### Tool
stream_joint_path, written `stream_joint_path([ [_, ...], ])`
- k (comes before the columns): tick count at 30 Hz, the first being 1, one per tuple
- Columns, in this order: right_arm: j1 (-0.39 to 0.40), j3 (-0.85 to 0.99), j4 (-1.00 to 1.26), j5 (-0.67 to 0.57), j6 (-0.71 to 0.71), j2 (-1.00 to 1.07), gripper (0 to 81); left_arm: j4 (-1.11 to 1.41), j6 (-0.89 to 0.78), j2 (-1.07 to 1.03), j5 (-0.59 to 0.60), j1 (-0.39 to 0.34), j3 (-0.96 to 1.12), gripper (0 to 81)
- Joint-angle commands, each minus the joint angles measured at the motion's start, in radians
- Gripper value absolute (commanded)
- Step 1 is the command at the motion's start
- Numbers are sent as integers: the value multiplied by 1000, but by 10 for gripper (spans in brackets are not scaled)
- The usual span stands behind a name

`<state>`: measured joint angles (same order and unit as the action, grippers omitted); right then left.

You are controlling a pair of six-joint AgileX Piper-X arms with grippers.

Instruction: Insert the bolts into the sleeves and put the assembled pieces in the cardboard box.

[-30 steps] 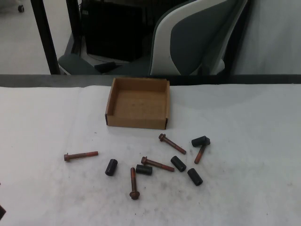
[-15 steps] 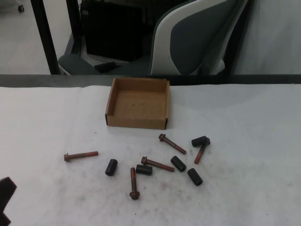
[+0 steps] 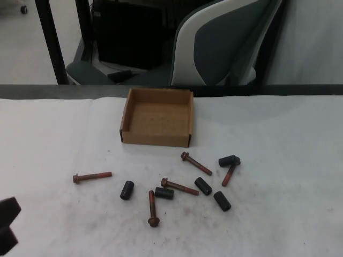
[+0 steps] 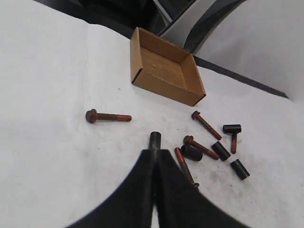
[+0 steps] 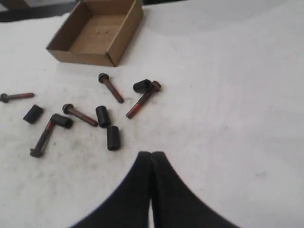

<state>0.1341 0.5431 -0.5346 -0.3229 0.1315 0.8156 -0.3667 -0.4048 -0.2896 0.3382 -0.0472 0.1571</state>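
Note:
The open cardboard box (image 3: 155,140) stands at the back centre of the bench with nothing inside. In front of it lie several loose red-brown bolts, such as one (image 3: 92,176) at the left and one (image 3: 152,208) nearest the front. Several black sleeves lie among them, such as one (image 3: 127,190). One bolt (image 3: 229,174) rests against a sleeve (image 3: 228,160) at the right. My left gripper (image 4: 154,153) is shut and holds nothing, with a sleeve (image 4: 155,139) just beyond its tips. My right gripper (image 5: 151,155) hangs shut and holds nothing, short of a sleeve (image 5: 113,137).
A dark part of the left arm (image 3: 7,210) shows at the front left edge of the bench. White cloth covers the bench. An office chair (image 3: 225,43) and dark frame posts stand behind the far edge. There is open room at the far left and right.
The dark part of the left arm has come into the high view at the front left edge. The bolts, sleeves and box have not moved.

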Motion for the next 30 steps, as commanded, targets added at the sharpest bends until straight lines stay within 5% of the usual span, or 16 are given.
stream_joint_path([
  [1, 28, 42, -25, -25, -13, 62, 2, 3, 38, -66, -8, 1, 48, 8],
  [13, 256, 292, -164, -64, -27, 477, 2, -128, 123, -592, 9, 1, 356, 8],
  [19, 293, 419, -250, -64, -28, 650, 2, -176, 136, -845, 129, 1, 499, 8],
  [30, 293, 582, -331, -64, -26, 830, 2, -219, -1, -1097, 127, -39, 691, 8],
])
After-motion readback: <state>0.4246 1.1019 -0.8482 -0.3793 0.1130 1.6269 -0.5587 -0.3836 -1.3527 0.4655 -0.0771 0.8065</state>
